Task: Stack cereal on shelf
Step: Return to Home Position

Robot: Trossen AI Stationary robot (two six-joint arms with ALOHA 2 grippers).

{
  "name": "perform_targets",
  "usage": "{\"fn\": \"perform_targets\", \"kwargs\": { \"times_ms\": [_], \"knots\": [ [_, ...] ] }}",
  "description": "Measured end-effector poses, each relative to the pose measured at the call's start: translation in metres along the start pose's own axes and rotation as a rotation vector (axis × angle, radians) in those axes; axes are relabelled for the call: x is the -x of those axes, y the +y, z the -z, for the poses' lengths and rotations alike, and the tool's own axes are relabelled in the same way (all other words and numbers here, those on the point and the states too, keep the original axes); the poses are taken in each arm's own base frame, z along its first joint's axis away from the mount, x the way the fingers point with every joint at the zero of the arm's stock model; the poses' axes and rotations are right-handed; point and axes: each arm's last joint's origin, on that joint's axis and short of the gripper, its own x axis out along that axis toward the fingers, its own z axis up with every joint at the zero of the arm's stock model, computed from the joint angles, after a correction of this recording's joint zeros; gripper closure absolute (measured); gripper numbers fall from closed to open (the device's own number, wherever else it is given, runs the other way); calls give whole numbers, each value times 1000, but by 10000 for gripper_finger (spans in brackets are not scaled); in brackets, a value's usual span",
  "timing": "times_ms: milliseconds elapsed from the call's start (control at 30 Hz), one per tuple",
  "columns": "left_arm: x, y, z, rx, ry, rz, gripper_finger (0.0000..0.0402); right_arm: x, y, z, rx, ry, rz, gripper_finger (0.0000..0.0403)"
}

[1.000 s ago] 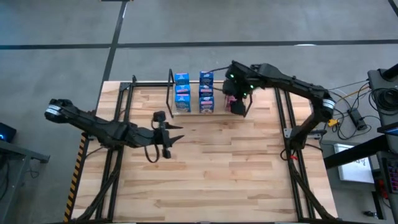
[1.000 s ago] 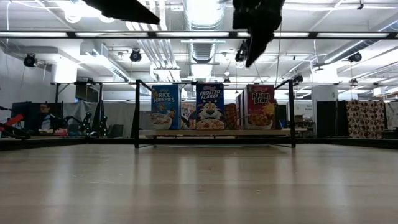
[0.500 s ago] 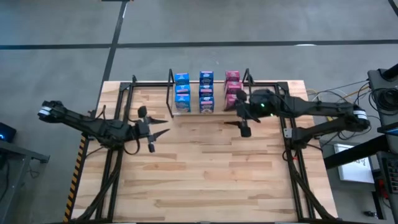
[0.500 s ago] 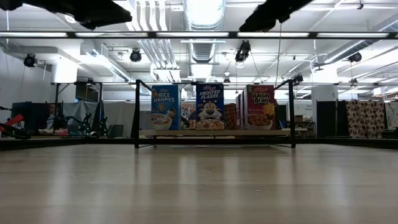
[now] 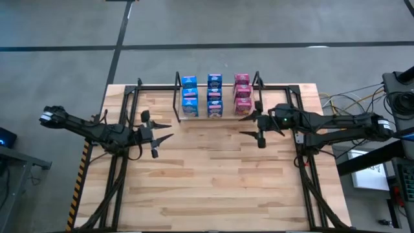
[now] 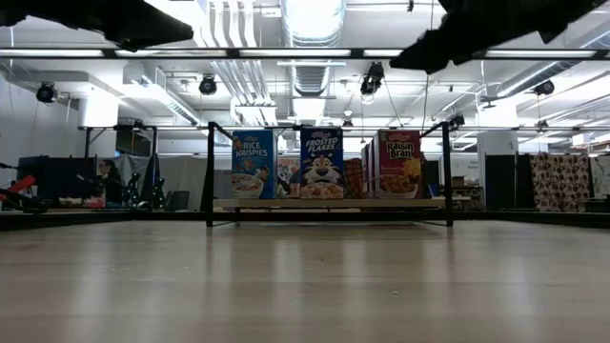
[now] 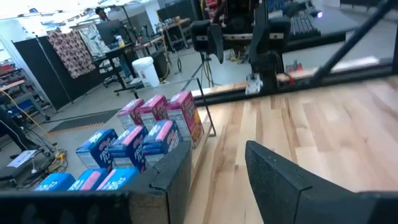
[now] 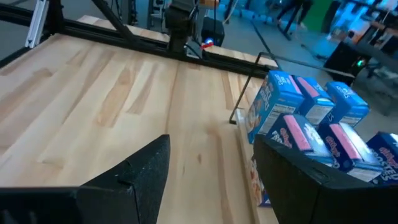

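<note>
The cereal boxes stand upright on the shelf [image 5: 176, 97] at the table's far middle, in three columns: two blue [image 5: 189, 96] [image 5: 214, 95] and one pink [image 5: 242, 94]. The low view shows their printed fronts [image 6: 322, 164] on the pale tier [image 6: 329, 203]. My left gripper [image 5: 169, 130] hovers open left of and nearer than the shelf, pointing toward the table's right. My right gripper [image 5: 244, 125] hovers open just in front of the pink column, pointing left. Both wrist views show empty gaps between the fingers, left [image 7: 217, 180] and right [image 8: 211, 180].
A black tube frame [image 5: 132, 103] edges the table on the left, right [image 5: 294, 123] and far sides. Bare wooden tabletop [image 5: 213, 175] lies in front of the shelf. Cables and equipment [image 5: 388, 103] sit off the table's right edge.
My right gripper has come off the pink column, drawn back toward the near and right edges, and tipped from pointing down to nearly level; the pink boxes now show uncovered on the shelf. My left gripper has pulled back toward the left edge.
</note>
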Motion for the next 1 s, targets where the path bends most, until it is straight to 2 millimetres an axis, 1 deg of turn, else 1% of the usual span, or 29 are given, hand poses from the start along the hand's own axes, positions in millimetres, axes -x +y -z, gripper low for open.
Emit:
{"fn": "perform_targets", "kwargs": {
  "times_ms": [133,333,600,800,1000],
  "knots": [
    [3,2,5,-10,6,-1,267,7,6,16,22,-44,13,184],
    [14,7,14,32,-31,-9,267,26,13,34,14,-110,31,184],
    [26,13,26,101,-87,-20,267,47,20,45,11,-200,53,184],
    [31,15,30,121,-111,-25,267,54,24,57,2,-231,60,184],
    [34,16,37,125,-119,-26,267,64,28,65,7,-310,80,184]
  ]
}}
